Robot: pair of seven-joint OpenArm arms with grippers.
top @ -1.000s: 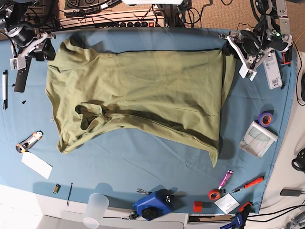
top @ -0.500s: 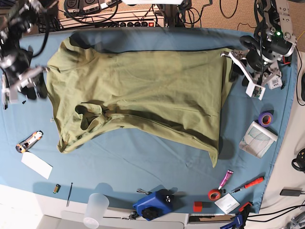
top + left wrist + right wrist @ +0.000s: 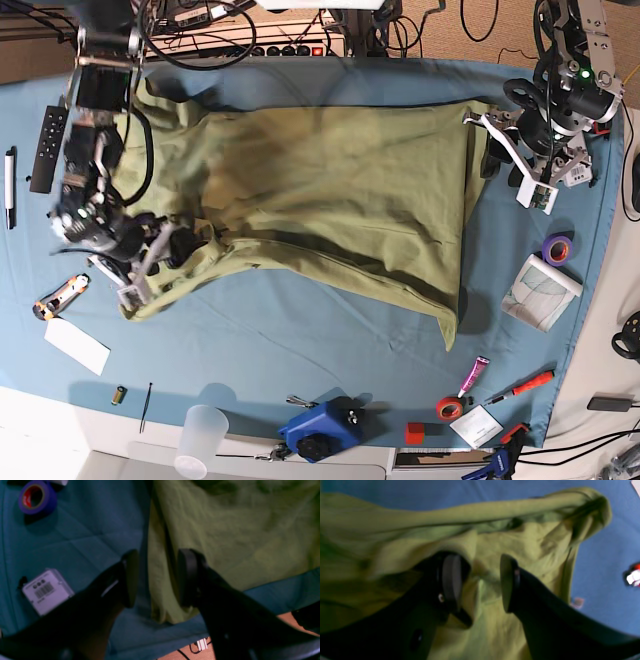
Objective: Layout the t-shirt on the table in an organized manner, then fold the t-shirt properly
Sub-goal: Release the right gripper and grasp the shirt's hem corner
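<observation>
In the base view, your t-shirt [image 3: 320, 190] lay spread over the middle of the table [image 3: 300, 320], its upper edge near the table's far edge and its lower hem running slantwise down toward the right. One sleeve was bunched and folded at the lower left. Your right claw [image 3: 160, 245] hung over that bunched sleeve, the arm reaching down across the shirt's left side. Your left claw [image 3: 490, 135] stood at the shirt's right edge, beside a white barcode tag [image 3: 545, 195]. A roll of purple tape [image 3: 557, 249] lay further down on that side, and a black remote [image 3: 47, 150] and a pen [image 3: 10, 188] lay at the left edge.

In the left wrist view, your left claw [image 3: 156, 577] was released, its two black pads apart with nothing between them. It straddled the shirt's [image 3: 225, 530] side edge from above: one pad over the bare blue table [image 3: 87, 530], the other over green cloth. The purple tape [image 3: 35, 496] sat at the upper left, the tag [image 3: 46, 591] lower left.

In the right wrist view, your right claw [image 3: 478, 585] was also released, jaws standing wide over rumpled folds of the shirt [image 3: 532, 545]. Whether the pads touched the cloth, you could not tell through the blur. Blue table [image 3: 607, 567] showed at the right.
</observation>
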